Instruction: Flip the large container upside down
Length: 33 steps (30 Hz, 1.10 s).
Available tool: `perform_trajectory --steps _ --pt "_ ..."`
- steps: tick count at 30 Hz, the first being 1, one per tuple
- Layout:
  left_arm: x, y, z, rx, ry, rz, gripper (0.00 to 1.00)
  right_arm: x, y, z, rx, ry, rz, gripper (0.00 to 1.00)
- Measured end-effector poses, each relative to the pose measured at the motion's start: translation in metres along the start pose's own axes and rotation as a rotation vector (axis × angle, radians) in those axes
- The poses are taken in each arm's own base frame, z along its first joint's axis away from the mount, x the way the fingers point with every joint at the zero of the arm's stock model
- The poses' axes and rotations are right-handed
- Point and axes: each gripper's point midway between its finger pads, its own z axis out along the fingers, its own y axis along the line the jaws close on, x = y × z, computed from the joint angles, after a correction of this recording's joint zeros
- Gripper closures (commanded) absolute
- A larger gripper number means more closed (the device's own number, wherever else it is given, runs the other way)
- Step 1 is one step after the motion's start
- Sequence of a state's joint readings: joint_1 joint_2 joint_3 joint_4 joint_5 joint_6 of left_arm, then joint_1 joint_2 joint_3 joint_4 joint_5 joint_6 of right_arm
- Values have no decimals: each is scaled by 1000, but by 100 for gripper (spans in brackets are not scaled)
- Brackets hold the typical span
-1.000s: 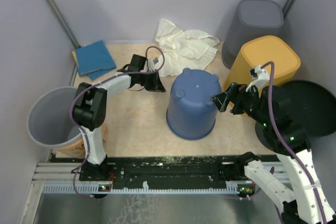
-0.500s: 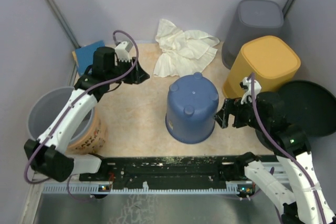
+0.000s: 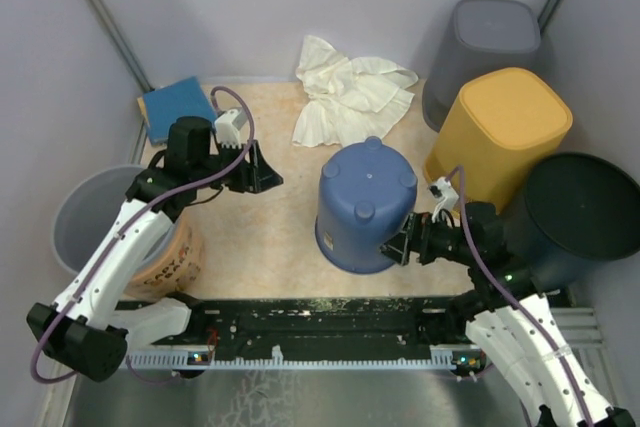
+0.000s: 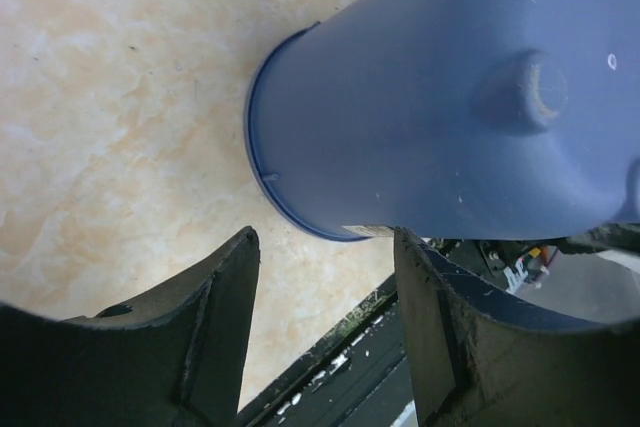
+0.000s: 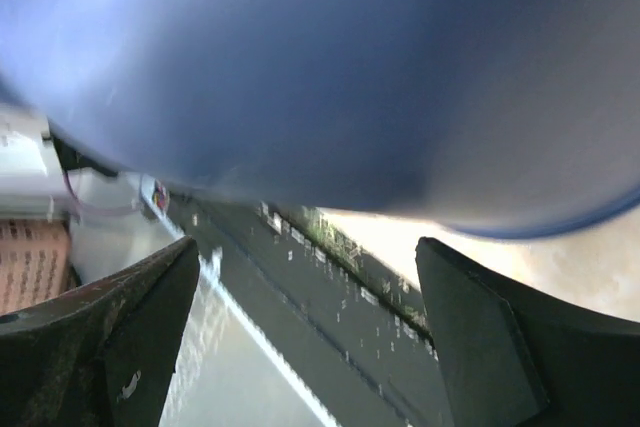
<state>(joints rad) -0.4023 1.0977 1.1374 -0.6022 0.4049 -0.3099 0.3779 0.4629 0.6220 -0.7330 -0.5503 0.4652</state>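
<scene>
On mottled table (image 3: 262, 239), tapered blue plastic container (image 3: 365, 209)

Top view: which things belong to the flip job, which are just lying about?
Job: blue container, left gripper, right gripper.
Lying about: white cloth, blue pad, yellow bin, grey bin, black bin, grey bucket.

The left gripper (image 3: 266, 171) points rightward off a bent, raised arm, jaws spread wide; the right gripper (image 3: 399, 245) sits low, pointing left, jaws likewise apart.
</scene>
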Motion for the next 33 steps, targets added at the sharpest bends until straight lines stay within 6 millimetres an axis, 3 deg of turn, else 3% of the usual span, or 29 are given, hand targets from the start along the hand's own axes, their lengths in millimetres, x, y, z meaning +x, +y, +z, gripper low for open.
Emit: perform_trajectory --steps 7,13,17,19,22,26,30,33 --pt "9 -11 8 41 45 -21 38 -52 -32 44 84 -266 208 12" --pt "6 -13 14 57 26 -43 39 -103 -90 83 355 -404 359 12" --pt "11 -7 29 56 28 -96 44 -140 -87 88 378 -459 334 12" --pt "15 1 43 43 41 -131 45 -160 -72 78 342 -509 276 11" --pt "16 12 67 28 54 -169 45 -174 -50 51 313 -562 164 9" --pt "8 16 109 53 69 -221 45 -188 -15 -10 303 -651 -5 8" --pt "-22 -6 162 137 68 -223 43 -199 18 -70 307 -747 -113 8" --pt "-51 -24 202 203 30 -209 42 -198 31 -99 312 -785 -153 8"
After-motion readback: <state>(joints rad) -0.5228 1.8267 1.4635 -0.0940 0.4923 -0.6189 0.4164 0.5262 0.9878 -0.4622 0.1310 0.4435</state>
